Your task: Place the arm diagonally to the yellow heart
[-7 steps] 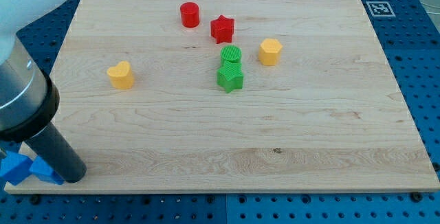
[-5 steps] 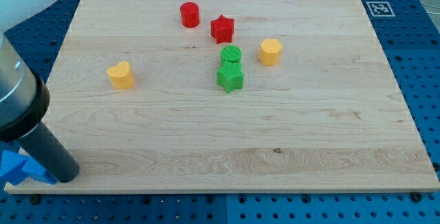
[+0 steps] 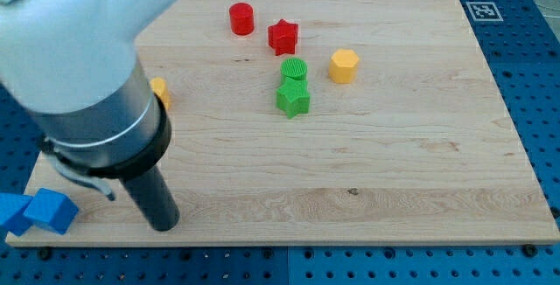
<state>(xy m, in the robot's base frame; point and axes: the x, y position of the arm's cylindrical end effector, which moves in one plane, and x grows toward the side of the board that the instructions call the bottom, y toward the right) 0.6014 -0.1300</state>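
The yellow heart [image 3: 160, 90] lies at the board's left, mostly hidden behind my arm; only its right edge shows. My tip [image 3: 164, 225] rests on the wooden board [image 3: 394, 163] near the bottom edge, well below the heart and about level with it left to right. The arm's wide grey body fills the view's upper left.
A red cylinder [image 3: 241, 17] and a red star [image 3: 283, 37] lie at the top middle. A green cylinder [image 3: 295, 69] touches a green star [image 3: 293, 99] below it. A yellow hexagon [image 3: 344, 66] lies to their right. Two blue blocks [image 3: 37, 212] sit at the board's bottom left corner.
My tip has moved right along the board's bottom edge, away from the blue blocks. The arm's body now covers most of the yellow heart. The blocks have moved a little to the left.
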